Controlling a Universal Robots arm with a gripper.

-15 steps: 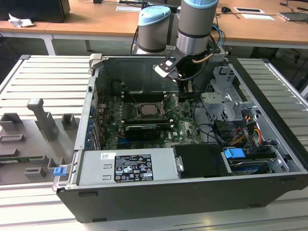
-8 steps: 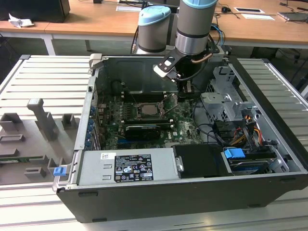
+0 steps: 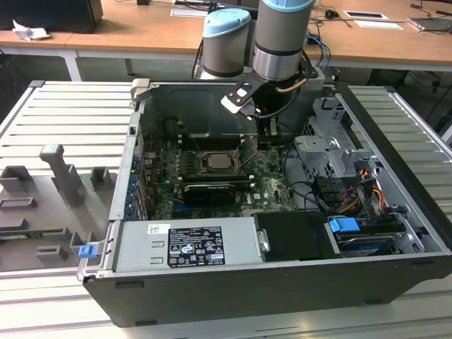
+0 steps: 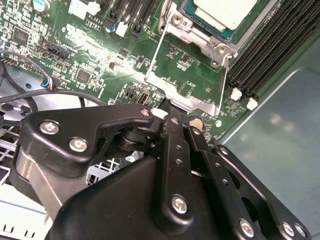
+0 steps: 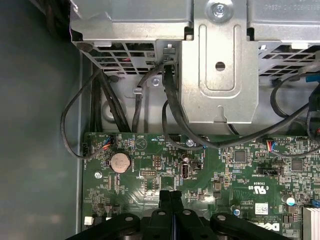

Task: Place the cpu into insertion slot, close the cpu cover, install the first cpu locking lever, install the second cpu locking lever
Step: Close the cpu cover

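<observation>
- My hand (image 5: 170, 195) hangs low inside the open computer case (image 3: 282, 289), which lies on the ribbed metal counter (image 3: 63, 120)
- In both wrist views my two fingers (image 4: 172, 132) are pressed together, with nothing pinched between them
- The cpu (image 4: 227, 11) lies pale face up in the insertion slot (image 4: 194, 39) on the green motherboard (image 5: 225, 175), beside the long black memory slots (image 4: 270, 45)
- The cpu cover (image 4: 187, 101) is swung open off the slot, and the board shows through its cut-out centre
- My fingertips sit just beside the cover's free silvery edge; I cannot tell whether they touch it
- In the first wrist view a coin battery (image 5: 120, 162) and a metal drive cage (image 5: 215, 65) lie beyond my fingertips
</observation>
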